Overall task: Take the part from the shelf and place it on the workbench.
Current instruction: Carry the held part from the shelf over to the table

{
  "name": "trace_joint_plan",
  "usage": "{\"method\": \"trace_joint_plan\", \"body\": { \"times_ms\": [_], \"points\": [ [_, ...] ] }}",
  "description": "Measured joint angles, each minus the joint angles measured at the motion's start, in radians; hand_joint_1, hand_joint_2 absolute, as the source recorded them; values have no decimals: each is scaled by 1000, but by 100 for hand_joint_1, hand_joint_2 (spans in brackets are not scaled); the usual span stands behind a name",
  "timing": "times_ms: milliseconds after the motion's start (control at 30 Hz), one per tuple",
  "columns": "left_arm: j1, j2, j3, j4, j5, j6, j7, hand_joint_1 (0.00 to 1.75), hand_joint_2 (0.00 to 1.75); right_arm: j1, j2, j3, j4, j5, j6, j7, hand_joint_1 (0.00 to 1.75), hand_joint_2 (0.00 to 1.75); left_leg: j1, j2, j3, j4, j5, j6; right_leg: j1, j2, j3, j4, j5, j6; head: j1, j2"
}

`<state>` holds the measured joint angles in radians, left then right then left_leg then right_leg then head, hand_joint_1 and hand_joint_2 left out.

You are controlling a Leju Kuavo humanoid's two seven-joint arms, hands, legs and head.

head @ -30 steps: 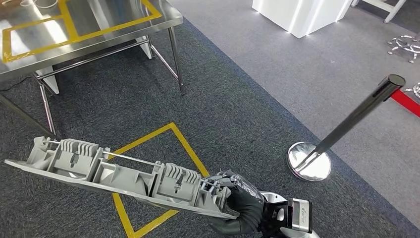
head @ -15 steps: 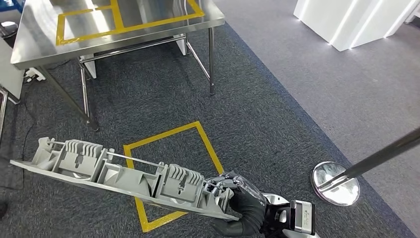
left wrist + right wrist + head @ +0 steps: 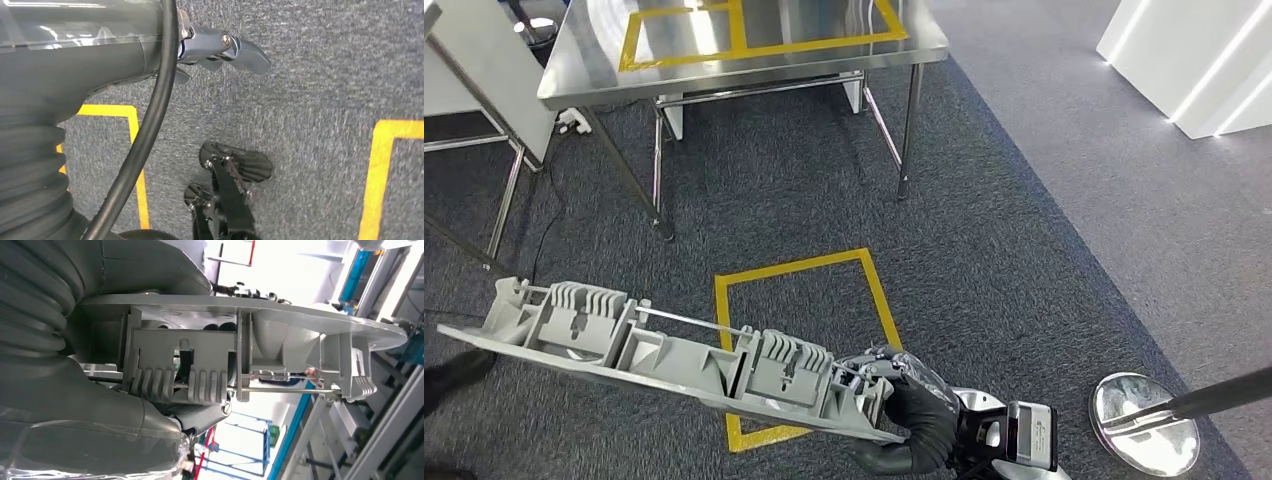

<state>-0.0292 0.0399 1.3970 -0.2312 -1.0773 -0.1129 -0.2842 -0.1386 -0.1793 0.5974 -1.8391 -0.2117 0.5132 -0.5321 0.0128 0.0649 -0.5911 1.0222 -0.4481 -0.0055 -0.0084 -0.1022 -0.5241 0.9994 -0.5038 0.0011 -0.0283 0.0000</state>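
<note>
The long grey plastic part (image 3: 674,360) hangs in the air low in the head view, running from about nine o'clock toward five o'clock, tilted slightly down at the near end, over dark carpet and a yellow taped square on the floor (image 3: 804,340). The right hand (image 3: 914,420) grips it at that five o'clock end, dark fingers (image 3: 929,400) wrapped around the ribbed housing; in the right wrist view the part (image 3: 240,365) juts out from the hand with its thin metal rod showing. The left hand (image 3: 220,47) hangs over the carpet with its fingers loosely curled and holding nothing. The steel surface (image 3: 754,45), marked with yellow tape, stands at about eleven to twelve o'clock, well apart from the part. A stanchion base (image 3: 1144,425) sits on the carpet at four o'clock. Judging by this, the carrying step is in hand: the part is off the shelf and not yet set down. The next move likely calls for walking closer, squaring up to the surface, then raising the long free end enough to pass over the edge before lowering.
</note>
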Motion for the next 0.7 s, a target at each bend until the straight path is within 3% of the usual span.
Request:
{"method": "trace_joint_plan", "body": {
  "times_ms": [67,133,200,267,300,333,400,467,533,567,600,633,700],
  "points": [
    [1,1,0,0,0,0,-1,0,175,-1,0,0,0,0,0,0,175,175,-3,-19,-3,-2,-1,12,1,-15,5,-2,-4,11,0,0],
    [4,2,1,0,0,0,-1,0,175,-3,0,0,0,0,-1,0,175,175,1,-40,1,-11,4,25,-3,11,3,17,-23,22,4,0],
    [1,2,1,0,0,0,-2,0,175,-3,0,0,0,-1,-1,0,175,175,5,-61,5,-17,9,35,-8,68,-38,108,-77,27,9,0],
    [-3,2,1,0,0,0,-3,0,175,0,0,0,0,-1,-1,0,175,175,4,-85,3,-17,10,39,-8,95,-111,241,-131,28,12,0],
    [-3,2,1,0,0,0,-3,0,175,1,-1,0,0,-1,-1,0,175,175,4,-98,3,-16,9,40,-8,98,-135,280,-134,28,13,0],
    [-3,2,1,0,1,0,-4,0,175,1,-1,0,0,-1,-1,0,175,175,3,-112,3,-14,9,39,-8,100,-143,280,-116,27,13,0],
    [-3,2,1,0,6,0,-5,0,175,1,-1,0,0,-1,-1,0,175,175,3,-140,4,-9,7,36,-9,116,-105,173,-36,22,14,0],
    [-4,1,2,0,9,0,-8,0,175,2,-1,-1,0,-1,-2,-1,175,175,1,-164,0,-2,4,28,-12,159,-60,56,16,16,14,0],
    [-3,2,4,0,14,1,-10,0,175,6,-1,-1,0,1,-4,-5,175,175,2,-182,-6,0,4,16,-10,179,-48,21,20,10,14,0],
    [-1,2,6,0,17,1,-11,0,175,9,-1,-1,-1,3,-6,-8,175,175,3,-189,-8,-3,5,9,-10,170,-48,18,22,5,14,0],
    [2,3,8,0,19,1,-11,0,175,10,-1,-1,-1,5,-8,-11,175,175,5,-183,-10,-1,4,3,-10,162,-45,14,25,-1,14,0],
    [4,4,10,0,20,0,-12,0,175,13,0,-1,-2,8,-10,-14,175,175,5,-164,-14,9,-3,-2,-12,155,-41,8,27,-8,12,0],
    [1,6,15,0,21,-1,-12,0,175,18,2,-1,-4,12,-13,-19,175,175,5,-107,-47,84,-49,-10,-13,138,-34,0,29,-19,5,0]
  ]
}}
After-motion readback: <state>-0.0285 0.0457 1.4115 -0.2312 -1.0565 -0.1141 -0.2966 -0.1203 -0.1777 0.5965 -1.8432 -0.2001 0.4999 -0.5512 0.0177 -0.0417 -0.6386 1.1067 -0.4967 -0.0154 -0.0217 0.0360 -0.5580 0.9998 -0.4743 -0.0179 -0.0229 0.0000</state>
